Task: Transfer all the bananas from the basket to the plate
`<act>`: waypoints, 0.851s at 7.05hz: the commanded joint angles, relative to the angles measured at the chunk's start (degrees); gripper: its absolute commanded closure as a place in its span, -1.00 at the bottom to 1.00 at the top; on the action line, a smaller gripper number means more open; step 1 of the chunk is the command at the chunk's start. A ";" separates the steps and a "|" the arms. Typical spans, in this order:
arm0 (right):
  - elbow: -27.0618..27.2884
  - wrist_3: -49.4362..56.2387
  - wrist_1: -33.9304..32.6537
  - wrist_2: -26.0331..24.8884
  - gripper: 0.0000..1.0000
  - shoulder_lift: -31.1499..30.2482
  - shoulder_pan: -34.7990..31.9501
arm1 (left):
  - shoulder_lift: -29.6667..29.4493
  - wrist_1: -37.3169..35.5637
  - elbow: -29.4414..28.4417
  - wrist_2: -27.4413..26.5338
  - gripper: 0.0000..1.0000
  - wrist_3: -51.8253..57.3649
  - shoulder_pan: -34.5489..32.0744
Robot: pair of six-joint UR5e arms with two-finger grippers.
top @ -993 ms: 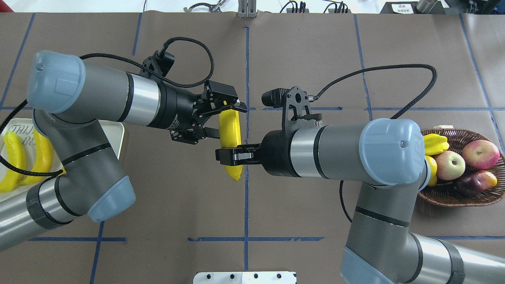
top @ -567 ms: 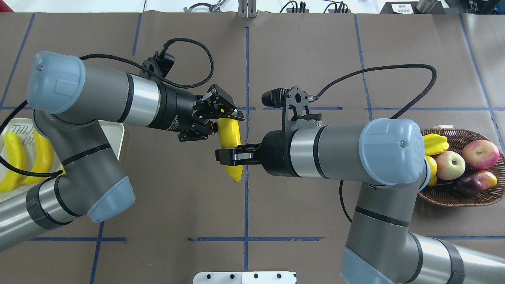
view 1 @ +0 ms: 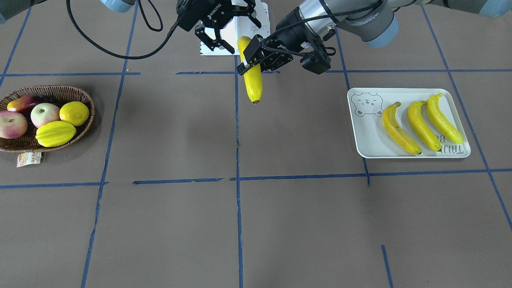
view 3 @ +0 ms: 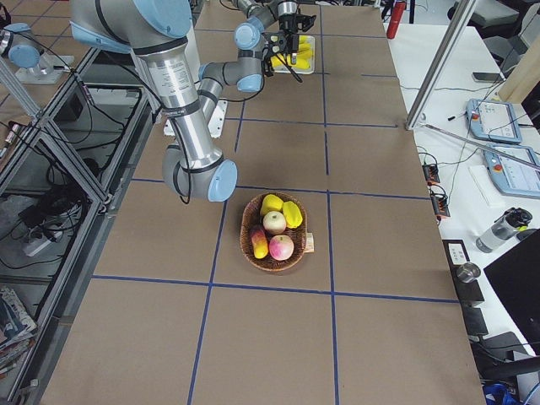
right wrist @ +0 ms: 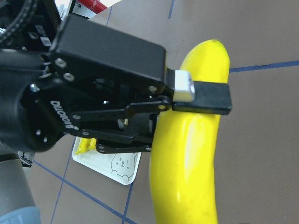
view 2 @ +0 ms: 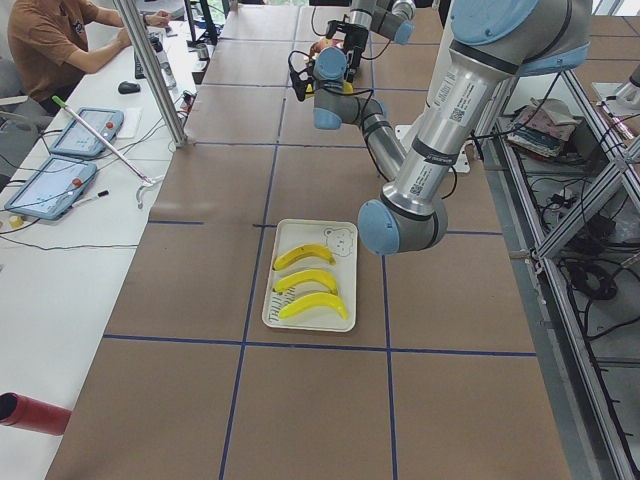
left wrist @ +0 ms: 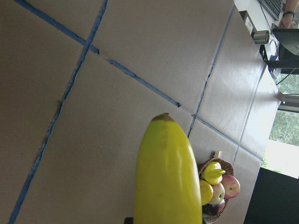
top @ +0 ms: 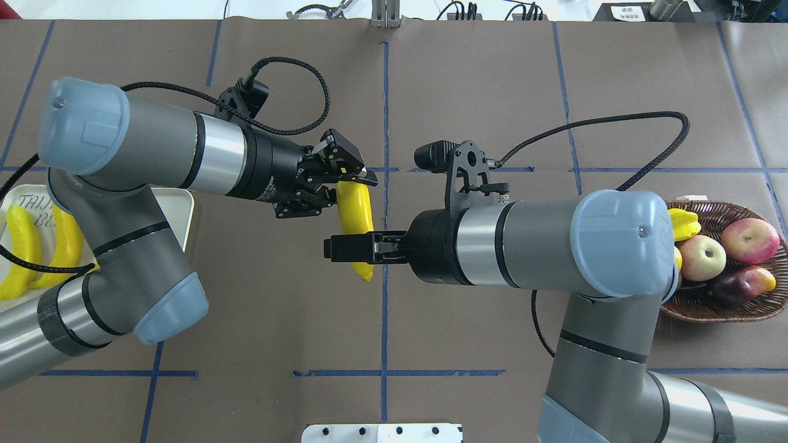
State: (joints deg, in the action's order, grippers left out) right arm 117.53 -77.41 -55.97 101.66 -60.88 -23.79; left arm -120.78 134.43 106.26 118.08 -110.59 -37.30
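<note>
Over the tabletop's (top: 468,80) middle, the left hand (top: 348,184) clamps the far end of a banana (top: 356,209). The right hand (top: 338,249) lies across its near part, edge-on, grip unclear. Three bananas (top: 21,246) lie on the plate (top: 178,209) at left, partly behind the left arm (top: 123,234). The basket (top: 720,311) at right holds other fruit (top: 702,257).

brown table cover (view 1: 160,224) gridded with blue tape (view 1: 237,160); a white side desk (view 2: 50,270) holds two tablets (view 2: 40,187).

plate (view 1: 368,138): robot's left, three bananas (view 1: 420,125) on it | fourth banana (view 1: 253,82): mid-table, aloft | basket (view 1: 91,120): robot's right
</note>
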 commanded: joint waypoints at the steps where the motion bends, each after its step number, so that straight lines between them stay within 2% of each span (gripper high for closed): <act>1: 3.12 -0.28 -4.38 0.20 -1.00 -0.81 -0.55 | 0.54 -3.44 -0.09 0.22 1.00 1.07 -0.66; 2: 6.53 -0.19 -11.81 0.29 -1.00 -0.82 -0.81 | 0.63 -9.65 -0.09 1.62 1.00 2.30 -2.24; 3: 8.92 -0.19 -17.37 0.20 -1.00 -0.99 -1.60 | 1.41 -17.80 0.61 3.37 1.00 9.27 -3.56; 6: 11.30 -0.19 -18.30 -0.06 -1.00 -6.42 -3.19 | 5.99 -38.37 3.08 1.47 1.00 26.95 -6.82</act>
State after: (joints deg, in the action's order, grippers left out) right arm 127.67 -77.61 -73.94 101.79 -65.00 -26.54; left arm -115.86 103.92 108.82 120.65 -90.00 -43.35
